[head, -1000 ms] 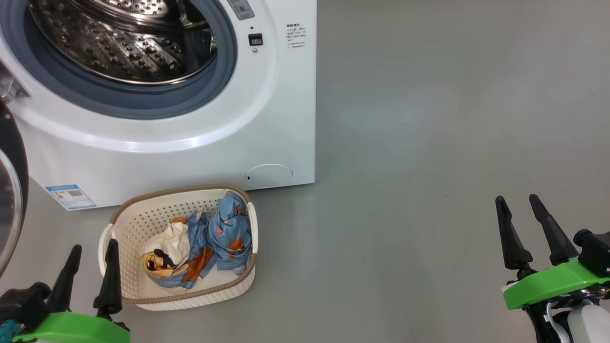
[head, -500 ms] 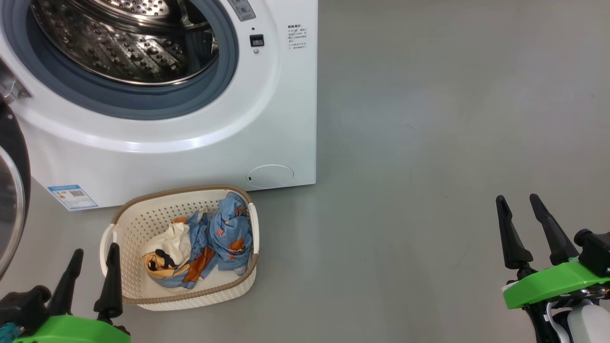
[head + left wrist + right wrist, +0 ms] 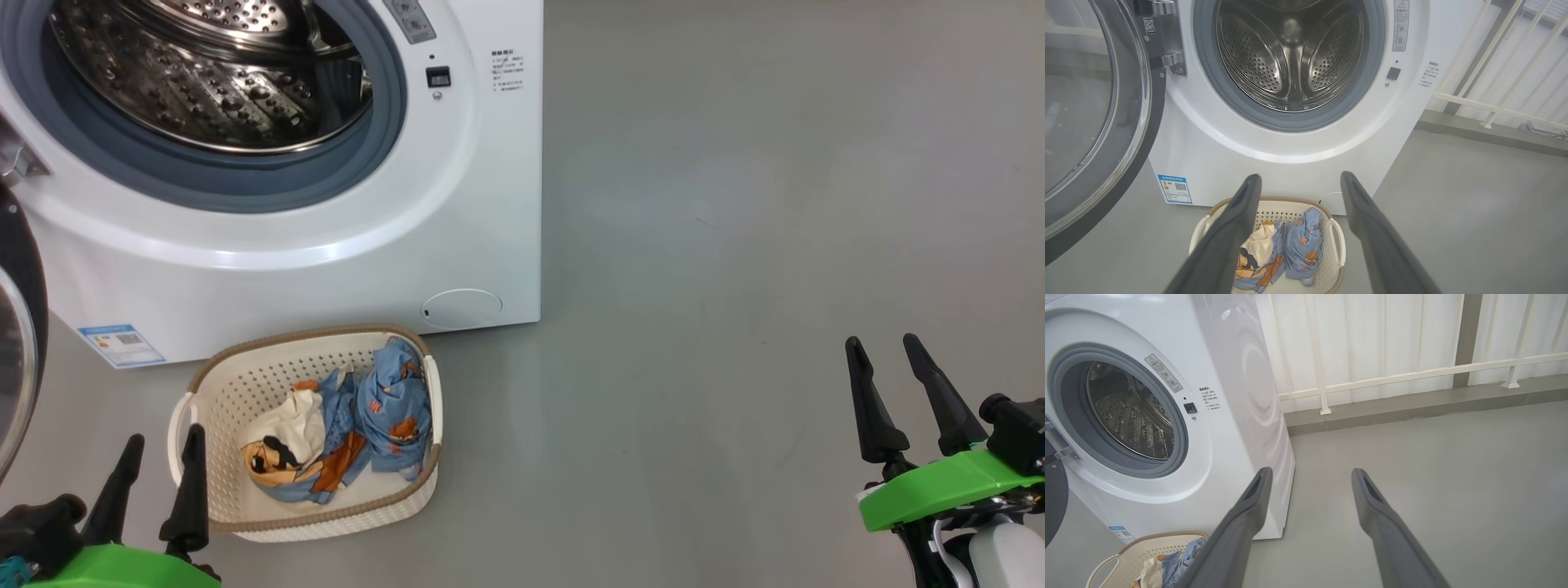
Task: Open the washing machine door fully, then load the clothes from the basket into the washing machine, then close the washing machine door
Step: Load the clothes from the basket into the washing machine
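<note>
Just beyond the open, empty left jaws, the clothes [image 3: 339, 433] lie in the basket [image 3: 245, 380]

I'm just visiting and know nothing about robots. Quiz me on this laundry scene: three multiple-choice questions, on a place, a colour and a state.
1. Where is the basket? A) on the floor before the washing machine B) on a shelf C) on a table
2. Main colour of the clothes? A) red B) light blue C) black
3. The washing machine door is: A) shut B) swung open C) taken off
Answers: 1 A, it stands on the grey floor. 2 B, blue with orange prints. 3 B, the steel drum lies uncovered.
</note>
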{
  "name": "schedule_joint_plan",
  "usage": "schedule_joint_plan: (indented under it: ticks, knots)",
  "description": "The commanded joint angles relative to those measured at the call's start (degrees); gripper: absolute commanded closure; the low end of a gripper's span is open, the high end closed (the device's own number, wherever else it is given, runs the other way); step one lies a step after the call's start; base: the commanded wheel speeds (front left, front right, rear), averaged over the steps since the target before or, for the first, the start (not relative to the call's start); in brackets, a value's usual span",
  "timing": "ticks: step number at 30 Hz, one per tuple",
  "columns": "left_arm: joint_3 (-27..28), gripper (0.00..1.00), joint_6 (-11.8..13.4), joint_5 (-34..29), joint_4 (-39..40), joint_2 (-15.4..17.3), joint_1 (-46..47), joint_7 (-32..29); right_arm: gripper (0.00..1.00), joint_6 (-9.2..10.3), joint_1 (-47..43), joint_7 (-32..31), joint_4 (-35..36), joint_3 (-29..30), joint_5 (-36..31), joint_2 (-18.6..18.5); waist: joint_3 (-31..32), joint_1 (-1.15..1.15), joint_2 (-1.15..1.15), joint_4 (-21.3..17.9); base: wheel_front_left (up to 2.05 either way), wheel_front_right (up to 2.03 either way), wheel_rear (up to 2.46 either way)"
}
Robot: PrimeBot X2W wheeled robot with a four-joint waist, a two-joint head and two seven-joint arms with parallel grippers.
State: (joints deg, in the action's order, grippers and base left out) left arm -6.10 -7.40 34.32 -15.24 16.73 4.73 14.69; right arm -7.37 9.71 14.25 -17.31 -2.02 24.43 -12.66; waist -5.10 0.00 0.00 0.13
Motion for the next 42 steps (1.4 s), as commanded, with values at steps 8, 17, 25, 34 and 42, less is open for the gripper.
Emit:
schedule_joint_plan:
  ticks: [8,17,25,34,42]
  knots:
    - [2.23,0.0,-0.09,0.8,0.75,1.95,1.87,0.3,0.0,-0.12,-0.05,0.74,1.32,-1.36,0.34,-0.61,-0.3,0.0,0.0,0.22,1.14,-1.17,0.03]
    - [2.81,0.0,-0.09,1.42,0.73,1.95,2.4,0.3,0.0,-0.12,0.28,0.74,1.35,-1.34,0.31,-0.58,-0.59,0.0,0.0,0.53,1.43,-1.69,0.25]
    - [4.21,0.0,-0.09,-0.28,0.39,1.37,2.74,0.3,0.0,-0.12,0.36,0.74,1.45,-1.33,0.24,-0.38,-0.88,0.0,0.0,0.77,1.4,-1.49,0.08]
    - [5.66,0.0,-0.09,-2.51,-0.21,0.01,2.99,0.3,0.0,-0.12,0.42,0.74,1.48,-1.38,0.2,-0.23,-1.11,0.0,0.0,1.0,0.4,-0.4,0.0]
    - [5.64,0.0,-0.09,-2.08,-2.14,-1.34,2.65,0.3,0.0,-0.12,0.93,0.74,1.62,-1.42,0.15,-0.26,-1.7,0.0,0.0,1.06,0.0,0.0,0.0]
